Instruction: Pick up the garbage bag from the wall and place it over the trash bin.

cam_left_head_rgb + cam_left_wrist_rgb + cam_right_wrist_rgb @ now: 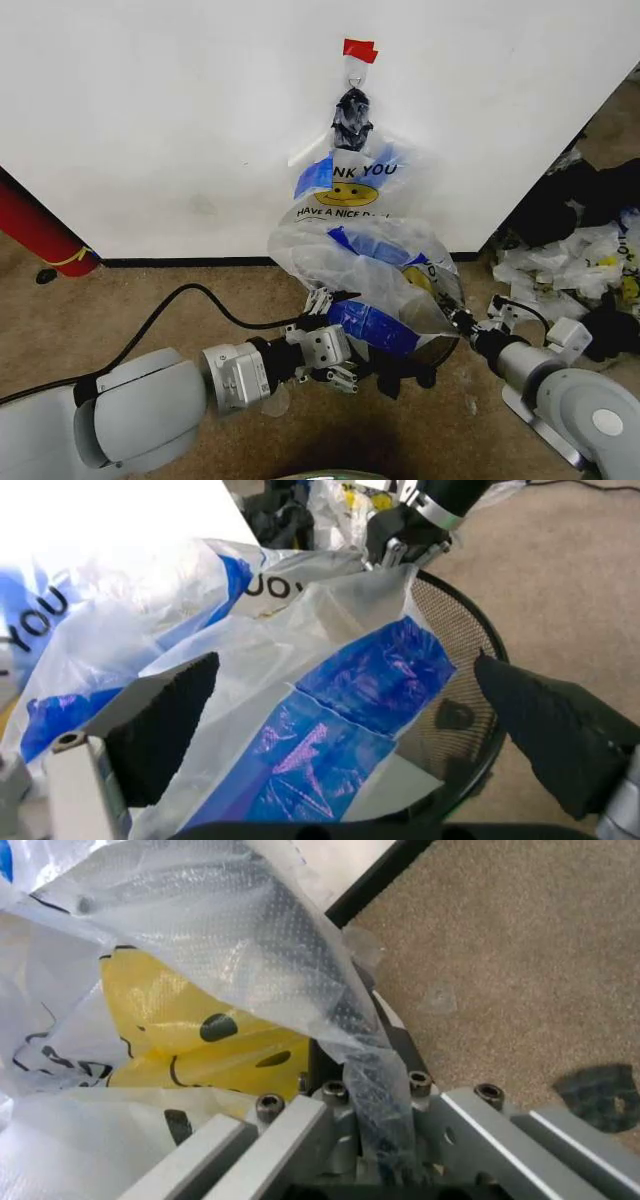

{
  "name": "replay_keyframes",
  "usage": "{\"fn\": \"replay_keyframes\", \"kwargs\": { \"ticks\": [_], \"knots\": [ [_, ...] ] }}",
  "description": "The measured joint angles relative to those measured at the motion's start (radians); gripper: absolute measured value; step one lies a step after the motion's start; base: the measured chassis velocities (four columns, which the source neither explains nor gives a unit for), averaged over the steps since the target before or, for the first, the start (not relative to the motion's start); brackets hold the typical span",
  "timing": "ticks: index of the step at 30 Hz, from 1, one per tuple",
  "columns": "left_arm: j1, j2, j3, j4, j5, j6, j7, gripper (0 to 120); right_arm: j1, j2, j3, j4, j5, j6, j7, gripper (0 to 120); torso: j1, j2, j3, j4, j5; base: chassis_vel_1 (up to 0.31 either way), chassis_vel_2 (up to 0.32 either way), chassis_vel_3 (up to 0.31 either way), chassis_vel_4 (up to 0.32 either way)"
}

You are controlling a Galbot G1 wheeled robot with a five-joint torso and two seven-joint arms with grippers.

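— Where is the garbage bag [375, 270] seen?
— Spread over the trash bin [470, 649] below the wall [150, 120].
— The claws?
— Right claw [458, 318] is clamped on its edge; left claw [335, 345] is spread wide beside it.

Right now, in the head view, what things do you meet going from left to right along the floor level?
Red cylinder → left gripper, open beside the garbage bag → right gripper, shut on the bag's edge → pile of bags on the floor.
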Motion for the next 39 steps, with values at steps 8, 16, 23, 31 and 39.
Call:
{"fn": "replay_keyframes", "kwargs": {
  "ticks": [8,16,23,31,39],
  "knots": [
    [-0.011,-0.02,0.033,0.019,0.104,0.011,-0.006,94,0.009,0.0,-0.009,-0.001,-0.02,0.025,-0.03,0,0.0,0.0,0.0,0.0001,0.0001,0.0,0.0,0.0,0.0],
    [-0.018,-0.03,0.054,0.046,0.191,0.013,-0.01,66,0.01,-0.002,-0.008,-0.003,-0.02,0.027,-0.033,0,0.0,0.0,0.0,0.0,0.0001,0.0,0.0,0.0,0.0],
    [-0.011,-0.03,0.056,0.049,0.212,0.032,-0.01,41,0.008,-0.002,-0.005,-0.003,-0.019,0.027,-0.034,0,0.0,0.0,0.0,0.0,0.0001,0.0,0.0,0.0,0.0],
    [-0.01,-0.033,0.056,0.046,0.22,0.075,-0.002,11,0.002,-0.004,0.0,0.011,-0.017,0.027,-0.034,0,0.0,0.0,0.0,0.0,0.0001,0.0,0.0,0.0,0.0],
    [-0.011,-0.049,0.063,0.037,0.158,0.089,-0.005,0,-0.004,-0.005,0.009,0.017,-0.017,0.027,-0.034,0,0.0,0.0,0.0,0.0,0.0001,0.0,0.0,0.0,0.0]
  ]
}}
